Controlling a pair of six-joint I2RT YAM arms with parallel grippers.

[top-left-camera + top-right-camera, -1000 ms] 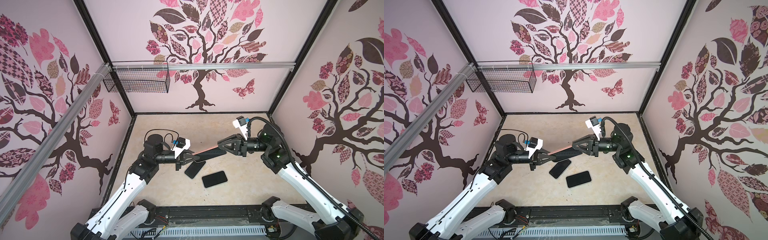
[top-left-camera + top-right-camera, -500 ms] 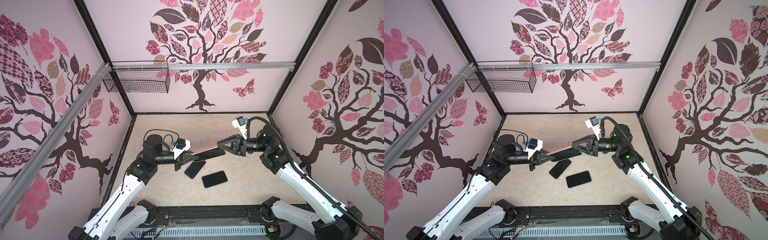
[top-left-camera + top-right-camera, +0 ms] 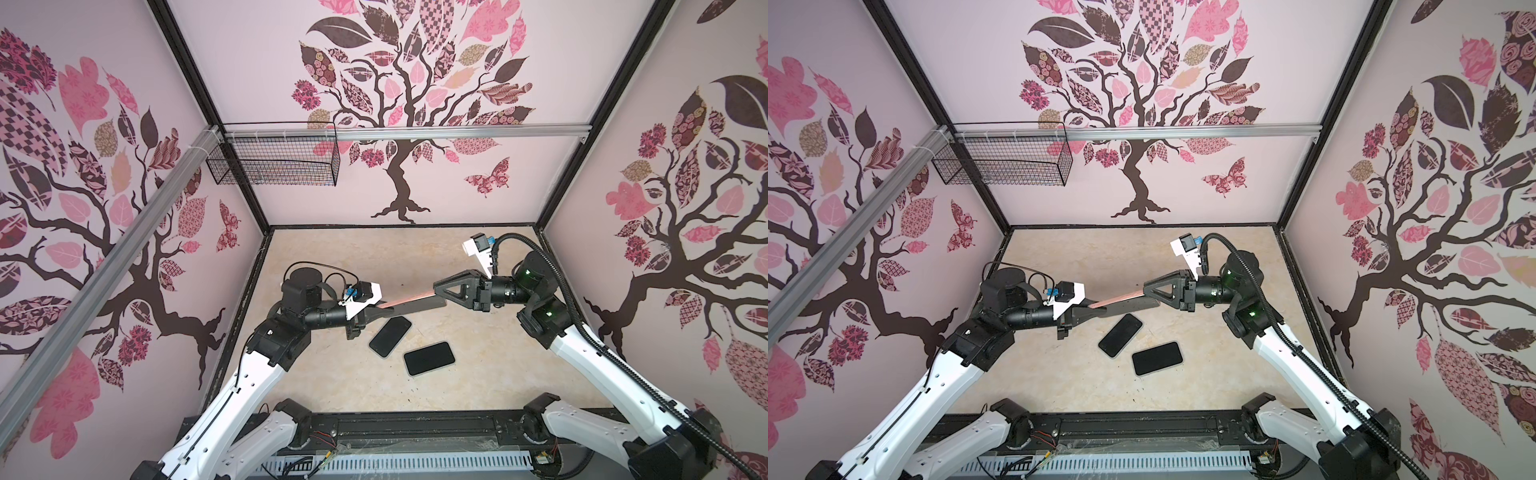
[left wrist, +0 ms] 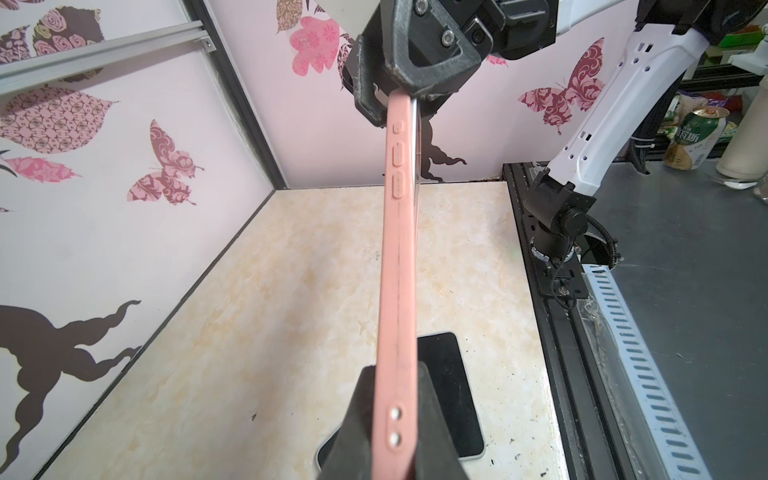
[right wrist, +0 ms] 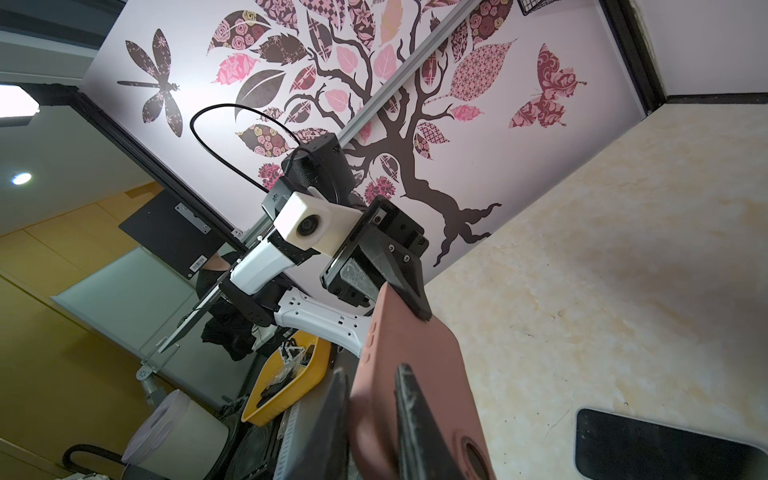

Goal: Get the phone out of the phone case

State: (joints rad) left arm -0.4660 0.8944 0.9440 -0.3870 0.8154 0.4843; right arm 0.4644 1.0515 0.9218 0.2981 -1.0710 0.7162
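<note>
The phone case (image 3: 409, 300) (image 3: 1121, 300) is pink and is held on edge above the table, stretched between both grippers. My left gripper (image 3: 376, 309) (image 4: 395, 415) is shut on one end of it. My right gripper (image 3: 438, 293) (image 5: 370, 382) is shut on the other end, near the camera hole. In the left wrist view the case (image 4: 399, 270) shows its side buttons, and a thin silver edge of the phone (image 4: 415, 137) shows along it. The right wrist view shows the case's pink back (image 5: 411, 357). In both top views the phone's dark face (image 3: 415, 309) shows below the pink edge.
Two bare black phones (image 3: 390, 336) (image 3: 429, 358) lie flat on the marble table (image 3: 332, 257), just below the held case. A wire basket (image 3: 274, 160) hangs at the back left wall. A black rail (image 3: 415, 428) runs along the front edge. Patterned walls close in three sides.
The cased phone stays held between both grippers in about the same place. The left arm has shifted slightly.
</note>
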